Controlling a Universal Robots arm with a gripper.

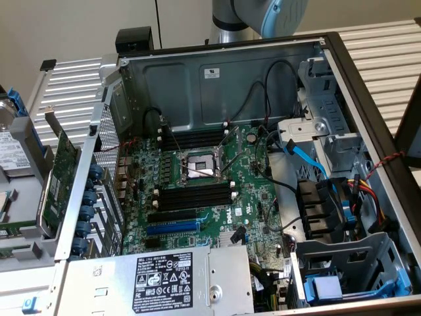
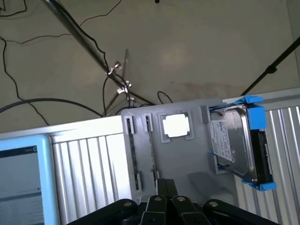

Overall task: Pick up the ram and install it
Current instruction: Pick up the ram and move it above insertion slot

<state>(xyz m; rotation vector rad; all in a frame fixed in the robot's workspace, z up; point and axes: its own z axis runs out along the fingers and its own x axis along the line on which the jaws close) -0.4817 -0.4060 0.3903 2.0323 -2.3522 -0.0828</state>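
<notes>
closest to the lens is my gripper [image 2: 167, 185], jaws pressed together and pinching nothing. it hangs above the grey tray [image 2: 197, 164], not down in it. reading across the wrist view, first comes a pale blue screen [image 2: 21, 183], then the ribbed table [image 2: 89, 173]. next is the ram [image 2: 151, 154]: two thin sticks standing on edge in the tray's grooves. i judge they stand that way so a long edge is offered up for a pinch from above. the stick nearer my gripper is close to it but untouched. past the sticks a cpu [image 2: 176, 125] lies flat in its own pocket. a hard drive [image 2: 236, 140] in blue rails stands on edge at the tray's end.

in the exterior view, from its left, an expansion card [image 1: 62, 171] is propped upright beside the case [image 1: 217, 79]. the case lies open so the board [image 1: 217, 217] faces up, which i take to be for reach from above. its black slots [image 1: 194, 195] with white clips look empty, so nothing is installed yet. my arm [image 1: 260, 16] stands behind the case's far wall.
</notes>
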